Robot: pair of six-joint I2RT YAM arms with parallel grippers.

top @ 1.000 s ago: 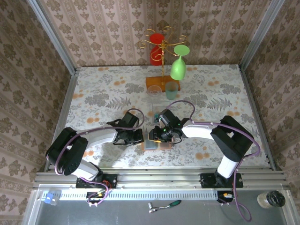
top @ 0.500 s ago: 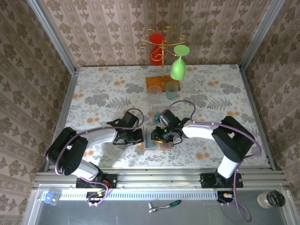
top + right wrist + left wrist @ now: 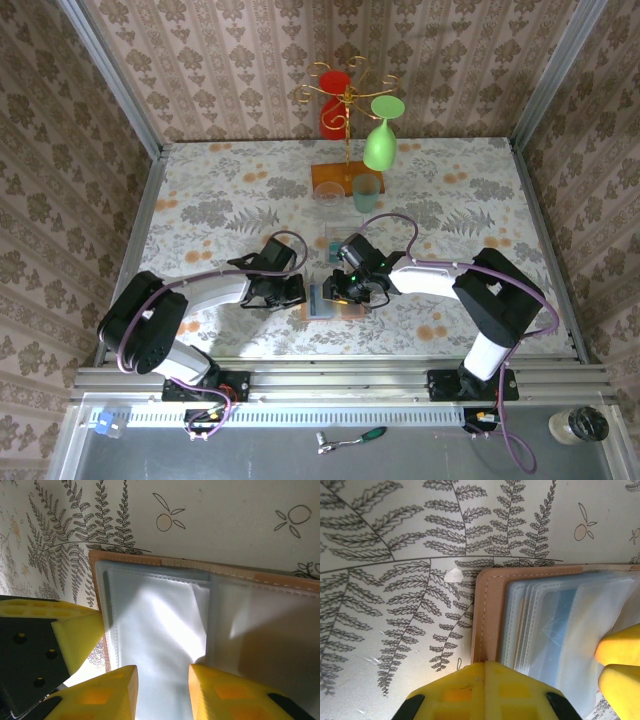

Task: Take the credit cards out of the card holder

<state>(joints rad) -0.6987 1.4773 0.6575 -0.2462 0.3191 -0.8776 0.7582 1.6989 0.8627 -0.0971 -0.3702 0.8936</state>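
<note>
No legible txt, labels or nos. anywhere.

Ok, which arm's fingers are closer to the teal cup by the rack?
Right. The right fingers sit over the open card holder's pockets, on the side toward the teal cup. The left fingers are shut at the holder's left edge, farther from the cup.

Damask-papered walls (image 3: 200, 60); fern-print table (image 3: 470, 190); probably overhead light.

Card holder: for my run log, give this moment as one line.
card holder: open on table | left gripper: shut at its edge | right gripper: open over clear sleeves | credit cards: inside
</note>
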